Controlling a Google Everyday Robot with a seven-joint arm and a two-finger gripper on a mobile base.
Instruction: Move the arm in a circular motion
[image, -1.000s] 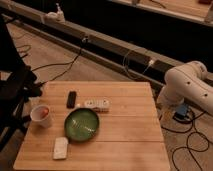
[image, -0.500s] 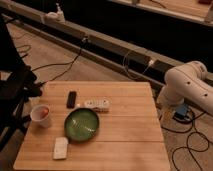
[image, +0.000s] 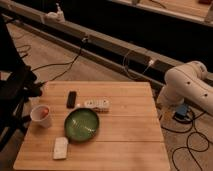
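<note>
Arm: glossy white, thick rounded segments, bent at a bulbous joint, standing off the right edge of the wooden table, over floor strewn with black cables. Gripper: not in view; openness and any hold cannot be told. On the table, left half: green bowl near centre; white cup with something reddish inside, to the left of the bowl; black remote-like bar and white power strip side by side just beyond the bowl; flat white block at the near left. Small blue object on the floor below the arm. Dark chair left of the table.
</note>
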